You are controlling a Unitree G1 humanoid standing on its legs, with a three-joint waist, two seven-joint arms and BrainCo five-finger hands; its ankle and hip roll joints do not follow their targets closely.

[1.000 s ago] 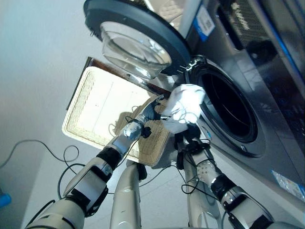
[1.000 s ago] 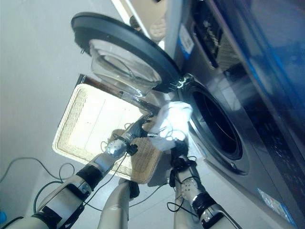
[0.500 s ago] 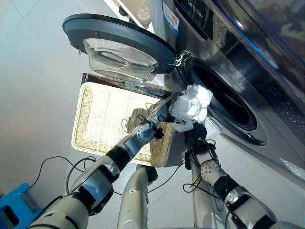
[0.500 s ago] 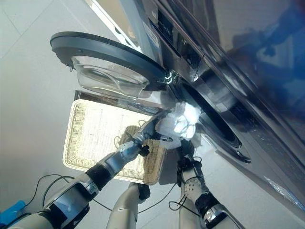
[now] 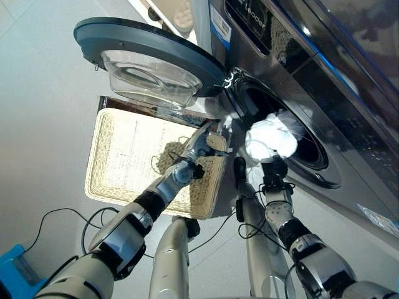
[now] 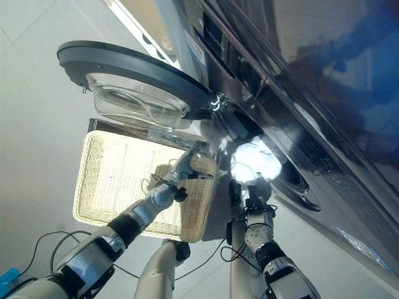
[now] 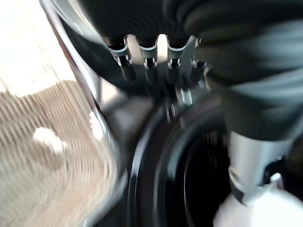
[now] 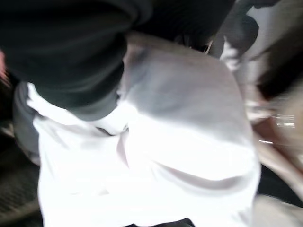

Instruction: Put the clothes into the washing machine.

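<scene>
Basket (image 5: pixel 137 156) left of washing machine (image 5: pixel 324 112)

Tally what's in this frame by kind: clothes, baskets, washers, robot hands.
White clothes bundle: 1, held at the drum opening
Wicker basket: 1
Washing machine: 1, its door open
Robot hands: 2, left hand and right hand
Total: 5

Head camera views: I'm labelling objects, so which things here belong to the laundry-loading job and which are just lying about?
Job:
white garment, bunched on the right hand
washing machine, drum opening
open door
left hand
wicker basket

Lying about:
blue object
</scene>
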